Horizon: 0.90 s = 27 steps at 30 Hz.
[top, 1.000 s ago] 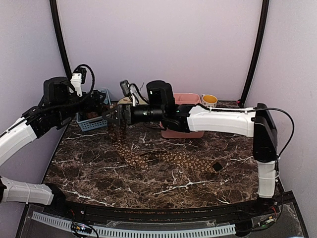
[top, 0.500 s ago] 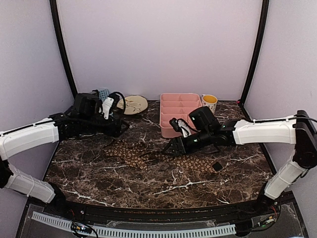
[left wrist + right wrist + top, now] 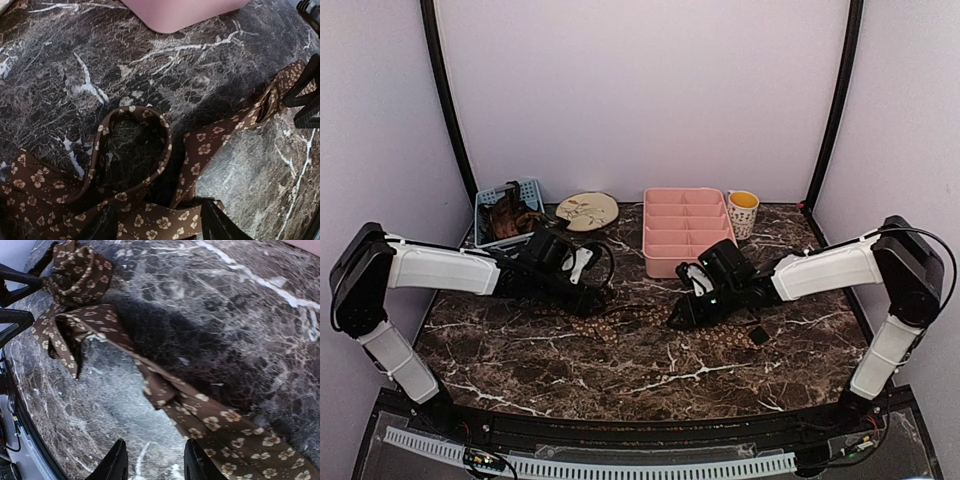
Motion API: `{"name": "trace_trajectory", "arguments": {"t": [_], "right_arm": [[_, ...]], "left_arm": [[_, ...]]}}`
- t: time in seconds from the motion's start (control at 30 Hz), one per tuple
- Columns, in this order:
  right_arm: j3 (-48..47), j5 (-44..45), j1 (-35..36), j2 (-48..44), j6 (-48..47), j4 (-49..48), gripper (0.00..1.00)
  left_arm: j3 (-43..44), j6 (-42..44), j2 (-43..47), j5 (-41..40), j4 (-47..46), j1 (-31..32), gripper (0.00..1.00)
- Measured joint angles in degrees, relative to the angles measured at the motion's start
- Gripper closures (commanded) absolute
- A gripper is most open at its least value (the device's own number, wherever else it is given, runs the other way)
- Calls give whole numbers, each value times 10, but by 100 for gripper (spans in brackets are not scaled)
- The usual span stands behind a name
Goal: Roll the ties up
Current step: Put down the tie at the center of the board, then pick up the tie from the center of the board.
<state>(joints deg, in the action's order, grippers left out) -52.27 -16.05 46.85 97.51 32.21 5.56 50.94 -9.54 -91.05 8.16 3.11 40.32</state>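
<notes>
Both arms dropped low, now down at table [image 3: 520,350]. Tie [image 3: 625,322] lies bunched in middle of frame, looped and twisted. Left gripper [image 3: 160,216] wide apart, tie between fingers, not squeezing. Right gripper [image 3: 156,451] also apart, tie just ahead. Likely reaching to pull tie flat. Pink tray [image 3: 685,225], blue basket [image 3: 505,215], plate [image 3: 587,210], cup [image 3: 743,205] along top, not blocking.

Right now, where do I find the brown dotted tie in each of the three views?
Top external: the tie lies crumpled mid-picture, nearer than the pink tray.
Left wrist: the tie loops across the lower half, reaching the right edge.
Right wrist: the tie runs diagonally from upper left to lower right.
Shared landmark: the dark marble table with white veins.
</notes>
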Motion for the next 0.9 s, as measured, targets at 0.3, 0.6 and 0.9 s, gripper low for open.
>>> {"name": "trace_trajectory", "arguments": {"t": [0.3,0.6,0.9], "right_arm": [[77,6,-42,-11,-6,-37,74],[181,-25,-138,-97,-9,-56,79],[226,-53,-313,-191,-12,38,76]], "left_arm": [[5,-18,-62,13,5,-46,79],[-66,-77,37,-44,10,-164,100],[-64,-61,121,-26,11,-189,40]]}}
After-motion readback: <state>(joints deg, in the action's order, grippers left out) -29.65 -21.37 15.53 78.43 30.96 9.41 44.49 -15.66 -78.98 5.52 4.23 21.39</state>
